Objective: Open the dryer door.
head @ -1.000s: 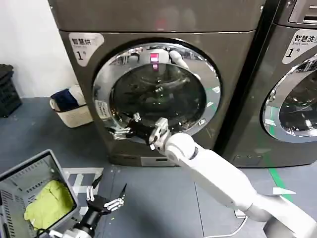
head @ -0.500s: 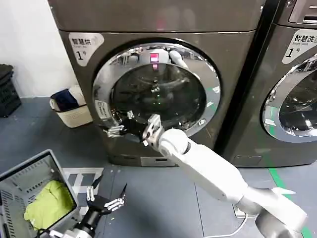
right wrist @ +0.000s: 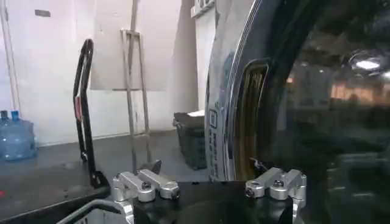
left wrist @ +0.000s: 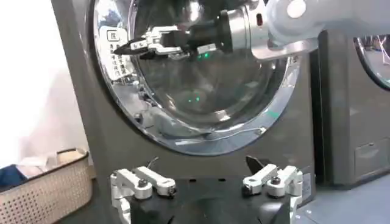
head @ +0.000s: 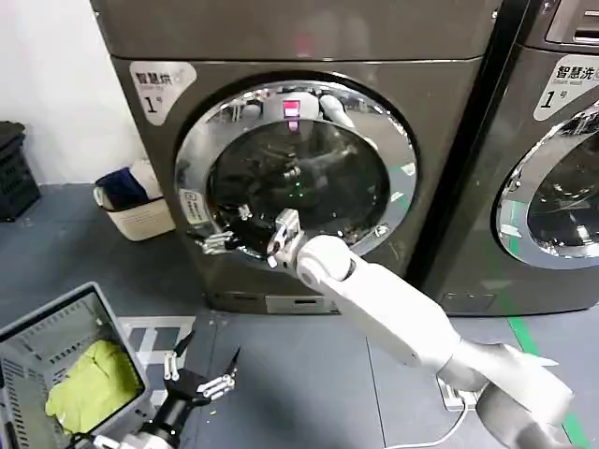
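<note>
Right gripper (head: 217, 241), jaws apart, sits left of frame centre at the dryer door (head: 298, 173), by its chrome rim's lower-left edge. The door fills the upper centre, closed. Left gripper (head: 198, 372) waits bottom left, fingers spread.

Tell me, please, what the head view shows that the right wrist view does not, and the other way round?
Head view alone: the whole dryer door, the right gripper at its left rim, the left gripper low over the floor, a grey bin holding a yellow-green cloth, and a second machine.

Right wrist view alone: a recessed slot in the door's chrome rim, a blue water jug and a black hand truck.

Both: the door's chrome rim and glass.
</note>
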Controlling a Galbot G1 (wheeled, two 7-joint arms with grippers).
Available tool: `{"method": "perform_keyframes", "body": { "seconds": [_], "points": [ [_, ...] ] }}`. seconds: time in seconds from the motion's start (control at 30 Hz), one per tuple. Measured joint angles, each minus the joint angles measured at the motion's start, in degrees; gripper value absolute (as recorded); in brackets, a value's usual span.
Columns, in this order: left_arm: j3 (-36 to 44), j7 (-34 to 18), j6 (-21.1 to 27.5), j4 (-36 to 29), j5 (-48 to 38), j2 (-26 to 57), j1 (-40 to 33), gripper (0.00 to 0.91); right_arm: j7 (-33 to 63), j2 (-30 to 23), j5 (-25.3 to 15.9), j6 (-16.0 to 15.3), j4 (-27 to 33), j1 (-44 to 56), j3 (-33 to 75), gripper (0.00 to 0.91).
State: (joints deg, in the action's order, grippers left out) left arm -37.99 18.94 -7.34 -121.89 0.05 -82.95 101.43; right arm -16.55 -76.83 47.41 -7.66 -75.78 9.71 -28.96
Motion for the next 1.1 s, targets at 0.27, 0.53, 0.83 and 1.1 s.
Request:
{"method": "perform_keyframes", "body": {
  "seconds": [0.27, 0.53, 0.83, 1.1],
  "points": [
    [-0.04, 0.0, -0.03, -0.01, -0.09, 0.0, -0.06, 0.907, -2.01, -1.24, -0.08, 0.06, 2.08, -0.64, -0.47, 0.907],
    [-0.14, 0.0, -0.03, 0.0, -0.26, 0.0, -0.07, 0.907, -5.48, -2.03, -0.25, -0.32, 3.26, -1.36, -1.18, 0.907],
    [-0.41, 0.0, 0.0, -0.11, -0.47, 0.0, -0.07, 0.907, -8.75, -1.31, -0.3, -0.72, 2.15, -1.37, -1.35, 0.907],
    [-0.76, 0.0, 0.21, -0.2, -0.88, 0.0, -0.26, 0.907, -11.77, 0.98, 0.78, -1.13, -0.77, -0.78, -1.81, 0.907]
  ]
}}
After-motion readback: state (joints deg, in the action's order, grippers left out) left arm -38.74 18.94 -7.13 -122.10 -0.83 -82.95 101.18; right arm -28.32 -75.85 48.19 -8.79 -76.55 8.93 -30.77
